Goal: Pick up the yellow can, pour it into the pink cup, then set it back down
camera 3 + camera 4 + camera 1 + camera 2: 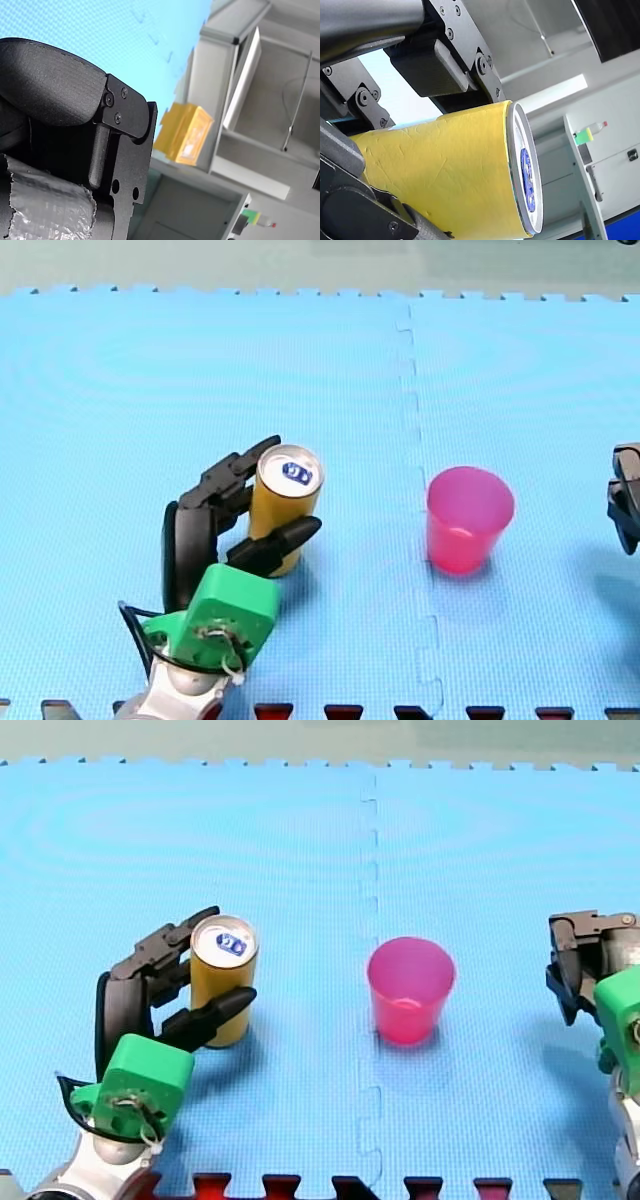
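I am gripping the can point(285, 505) in the left hand point(215, 530), thumb pressing across its front and fingers curling round behind, a side-on hold that is leaving the top free for pouring. The can is standing upright on the mat point(200, 360), not yet released, well apart from the cup point(468, 520) sitting open-mouthed across the seam. The right hand point(580, 965) is hanging at the mat's right edge, holding nothing.

Can point(285, 505) on mat point(200, 370), left of cup point(468, 518), within left robot hand point(205, 520); right robot hand point(580, 965) far right.
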Available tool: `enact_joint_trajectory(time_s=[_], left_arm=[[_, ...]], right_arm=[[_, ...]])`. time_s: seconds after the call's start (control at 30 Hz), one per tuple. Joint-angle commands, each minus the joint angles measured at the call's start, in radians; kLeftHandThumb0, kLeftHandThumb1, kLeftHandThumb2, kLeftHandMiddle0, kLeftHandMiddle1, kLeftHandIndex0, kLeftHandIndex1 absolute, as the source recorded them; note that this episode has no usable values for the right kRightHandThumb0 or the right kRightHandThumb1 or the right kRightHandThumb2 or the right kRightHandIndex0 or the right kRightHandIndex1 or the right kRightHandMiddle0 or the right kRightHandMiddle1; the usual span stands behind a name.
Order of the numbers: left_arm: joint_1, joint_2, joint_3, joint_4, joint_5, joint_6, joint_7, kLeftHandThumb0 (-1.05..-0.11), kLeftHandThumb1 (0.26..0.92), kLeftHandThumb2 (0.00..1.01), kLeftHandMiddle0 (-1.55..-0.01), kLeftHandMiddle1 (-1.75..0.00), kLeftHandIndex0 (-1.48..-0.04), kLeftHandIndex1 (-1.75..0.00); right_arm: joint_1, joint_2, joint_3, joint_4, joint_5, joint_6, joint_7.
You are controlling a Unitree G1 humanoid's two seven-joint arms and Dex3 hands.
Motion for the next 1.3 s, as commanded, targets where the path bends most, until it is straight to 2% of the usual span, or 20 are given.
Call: enact_joint_trajectory(time_s=[0.0, 0.57, 0.97, 1.07, 1.2, 1.27], left_arm=[[0.015, -0.010, 0.024, 0.015, -0.037, 0.007, -0.061, -0.357, 0.819, 0.00, -1.27, 0.00, -1.19, 0.00], [0.042, -0.011, 0.081, 0.028, -0.121, -0.003, -0.202, -0.351, 0.812, 0.00, -1.28, 0.00, -1.19, 0.00], [0.040, -0.008, 0.095, 0.030, -0.124, -0.006, -0.222, -0.358, 0.807, 0.00, -1.28, 0.00, -1.19, 0.00], [0.041, 0.005, 0.073, 0.031, -0.084, -0.010, -0.178, -0.361, 0.804, 0.00, -1.27, 0.00, -1.19, 0.00], [0.039, 0.015, 0.057, 0.030, -0.052, -0.012, -0.138, -0.415, 0.756, 0.00, -1.18, 0.00, -1.04, 0.00], [0.034, 0.020, 0.049, 0.028, -0.036, -0.007, -0.108, -0.469, 0.749, 0.00, -1.00, 0.00, -0.89, 0.00]], right_arm=[[-0.002, -0.006, -0.001, 0.002, 0.001, -0.004, -0.002], [0.000, -0.010, 0.001, -0.005, -0.002, -0.004, -0.007], [-0.004, -0.012, 0.002, -0.001, -0.004, -0.003, -0.007], [-0.003, -0.011, 0.002, -0.001, -0.004, -0.004, -0.007], [-0.004, -0.012, 0.003, 0.001, -0.005, -0.005, -0.006], [-0.005, -0.013, 0.004, 0.002, -0.006, -0.007, -0.004]])
